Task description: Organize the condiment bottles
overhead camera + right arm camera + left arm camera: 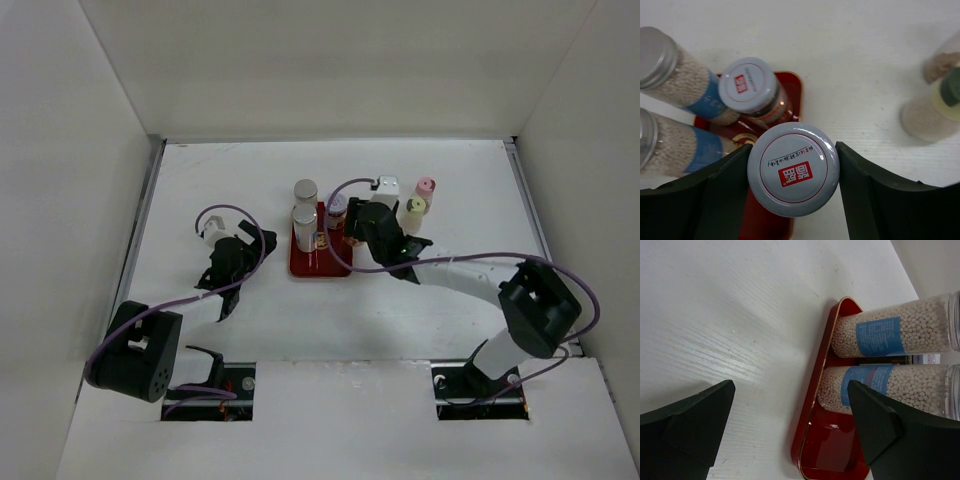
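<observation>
My right jaws grip a red-marked white-capped jar, lower centre, at the red tray edge | left jaws spread wide, empty, beside that tray | two silver-capped bottles on it | pink-capped bottle and yellow-capped bottle on the surface, upper right

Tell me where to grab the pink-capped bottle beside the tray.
Probably the small pink-capped bottle by its body just under the cap, from above, fingers left and right: it stands upright, with the yellow-capped bottle close on its near side.
</observation>
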Robot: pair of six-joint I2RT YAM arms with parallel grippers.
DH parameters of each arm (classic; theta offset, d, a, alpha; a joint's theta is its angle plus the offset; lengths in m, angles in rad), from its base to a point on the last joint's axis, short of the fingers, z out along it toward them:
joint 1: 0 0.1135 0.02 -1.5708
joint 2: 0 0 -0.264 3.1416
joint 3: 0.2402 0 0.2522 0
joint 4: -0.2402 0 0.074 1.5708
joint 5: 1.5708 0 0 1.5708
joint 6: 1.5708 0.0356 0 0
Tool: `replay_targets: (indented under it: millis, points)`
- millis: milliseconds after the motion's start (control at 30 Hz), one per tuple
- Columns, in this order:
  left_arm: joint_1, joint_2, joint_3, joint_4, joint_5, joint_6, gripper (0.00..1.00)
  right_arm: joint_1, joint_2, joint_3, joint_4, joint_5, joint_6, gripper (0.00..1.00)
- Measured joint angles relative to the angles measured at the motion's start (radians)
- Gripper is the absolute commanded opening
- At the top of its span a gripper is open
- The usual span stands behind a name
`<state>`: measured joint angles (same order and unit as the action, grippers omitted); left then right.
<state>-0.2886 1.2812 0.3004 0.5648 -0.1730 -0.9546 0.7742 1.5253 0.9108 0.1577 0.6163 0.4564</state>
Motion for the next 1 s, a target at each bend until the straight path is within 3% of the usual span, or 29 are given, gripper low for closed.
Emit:
replay_targets:
  millis: [433,567,767,1000]
  points:
    - [0.007,0.0,0.0,0.0,0.001,0.0,1.0,0.019,0.277,0.211,0.037,-0.105,-0.027,0.55]
    - [0.011,0.0,0.0,0.0,0.002,0.0,1.0,0.024,0.329,0.243,0.054,-0.111,-0.034,0.76]
    - [0.015,0.0,0.0,0.0,0.002,0.0,1.0,0.032,0.291,0.235,0.075,-0.109,-0.042,0.83]
    - [0.018,0.0,0.0,0.001,0.005,-0.001,1.0,0.023,0.061,0.089,0.092,-0.055,-0.061,0.83]
